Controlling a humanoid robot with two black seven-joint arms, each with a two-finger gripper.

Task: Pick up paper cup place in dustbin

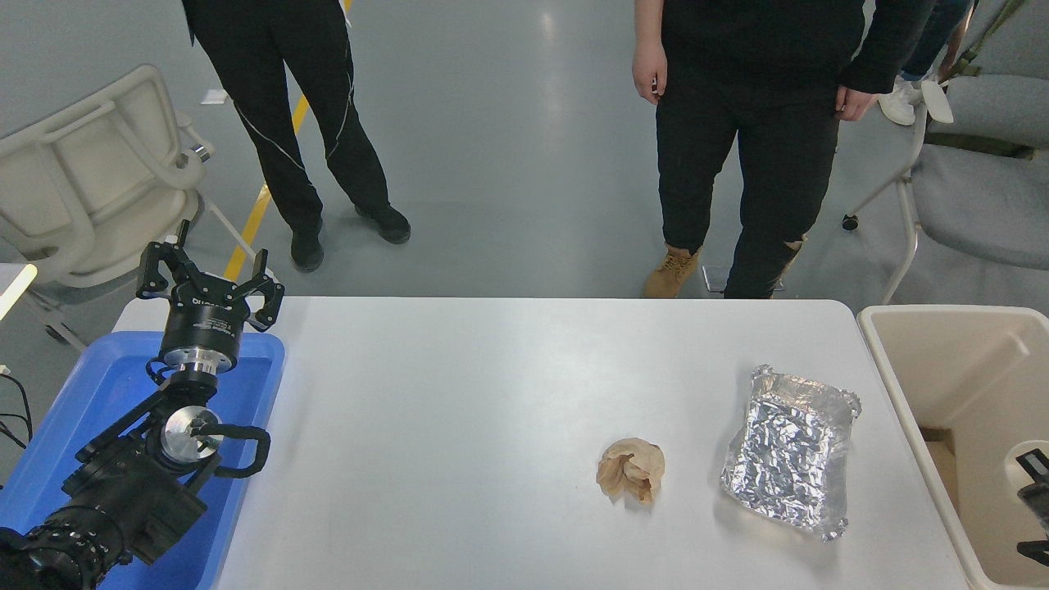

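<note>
The beige dustbin (pixel 942 369) stands off the table's right end. Inside it, at the picture's right edge, a small white rounded shape shows that looks like the paper cup (pixel 1016 465), low against the bin's inner wall. My right gripper (pixel 1035 504) reaches into the bin right beside the cup and is mostly cut off by the edge; I cannot tell whether it holds the cup. My left gripper (pixel 210 283) is open and empty, parked above the blue tray (pixel 98 385) at the lower left.
A crumpled brown paper ball (pixel 630 470) and a crinkled silver foil tray (pixel 788 452) lie on the white table (pixel 459 426) at the right. Two people in black stand at the far side. Chairs stand at the far left and far right.
</note>
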